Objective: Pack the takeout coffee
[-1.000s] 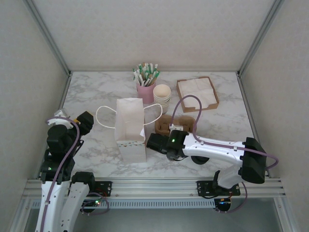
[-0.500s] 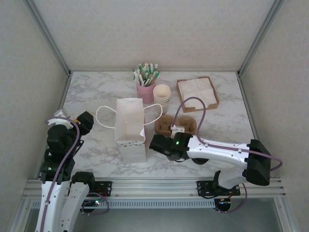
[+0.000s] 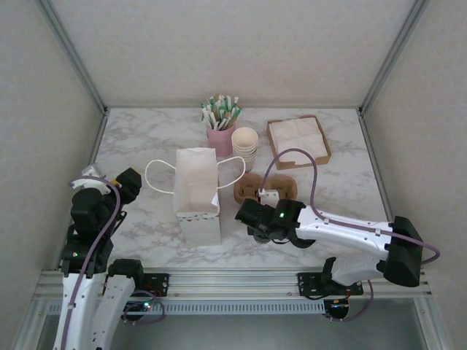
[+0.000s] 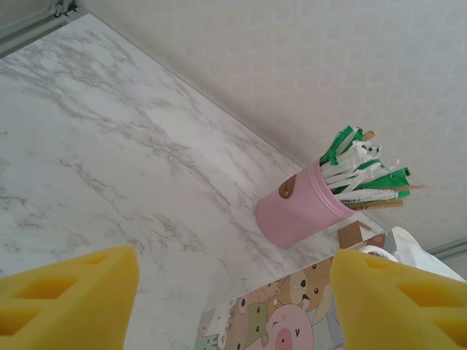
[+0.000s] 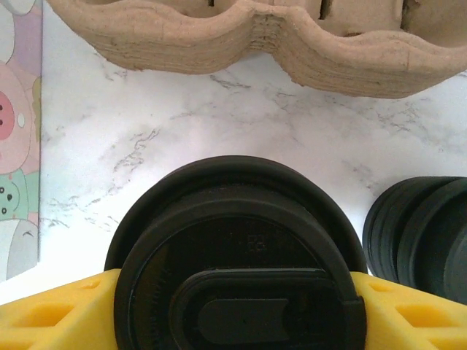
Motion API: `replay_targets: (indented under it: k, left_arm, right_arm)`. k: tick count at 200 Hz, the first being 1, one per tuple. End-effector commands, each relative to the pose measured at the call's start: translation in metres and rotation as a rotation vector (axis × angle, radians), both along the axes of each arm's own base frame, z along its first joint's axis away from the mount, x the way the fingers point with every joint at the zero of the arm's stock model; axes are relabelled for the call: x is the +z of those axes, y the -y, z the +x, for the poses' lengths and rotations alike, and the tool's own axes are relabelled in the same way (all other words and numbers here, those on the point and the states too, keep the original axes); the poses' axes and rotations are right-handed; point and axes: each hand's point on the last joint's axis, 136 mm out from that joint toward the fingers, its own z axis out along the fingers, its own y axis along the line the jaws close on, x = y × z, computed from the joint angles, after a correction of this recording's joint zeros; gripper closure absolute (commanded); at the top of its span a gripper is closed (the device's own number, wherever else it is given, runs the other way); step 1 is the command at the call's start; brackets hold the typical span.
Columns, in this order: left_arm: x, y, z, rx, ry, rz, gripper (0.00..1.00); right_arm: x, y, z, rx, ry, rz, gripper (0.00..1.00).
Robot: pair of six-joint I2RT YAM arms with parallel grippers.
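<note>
1. From above, our right pincer point(image 3: 252, 216) sits just right of the bag point(image 3: 197, 195), the left pincer point(image 3: 125, 182) left of it.
2. Left wrist: it gapes wide, empty.
3. Right wrist: ours is closed on the takeout coffee point(image 5: 237, 292) beside the bag; next we must lift it over the bag's mouth.

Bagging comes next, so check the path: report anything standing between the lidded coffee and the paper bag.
Nothing visible does. The takeout coffee sits in the right gripper; bare marble lies between it and the paper bag. The cup carrier and loose lids lie off that line.
</note>
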Motion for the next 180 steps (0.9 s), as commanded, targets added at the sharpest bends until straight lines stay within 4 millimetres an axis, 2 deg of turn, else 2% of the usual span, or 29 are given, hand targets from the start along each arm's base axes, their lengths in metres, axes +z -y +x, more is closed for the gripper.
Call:
replay_targets:
  k: [1,34,107,150,180]
  left_arm:
    - [0.000,-0.002,-0.003,0.013,-0.003,-0.006,0.31]
    - [0.000,-0.002,-0.003,0.014,-0.002,-0.004,0.31]
    - [0.000,-0.002,-0.003,0.014,-0.002,-0.005,0.31]
    - [0.000,-0.002,-0.003,0.014,-0.003,-0.005,0.31]
    - [0.000,-0.002,-0.003,0.012,-0.004,-0.006,0.31]
  right_arm:
    - [-0.016,0.014,-0.018,0.190,-0.099,-0.094,0.28]
    - [-0.016,0.018,-0.020,0.303,-0.109,-0.141,0.25]
    - [0.019,0.015,-0.009,0.241,-0.019,-0.045,0.19]
    - [0.021,0.019,-0.009,0.203,-0.020,-0.025,0.15]
    - [0.031,0.020,-0.007,0.142,-0.005,0.014,0.14]
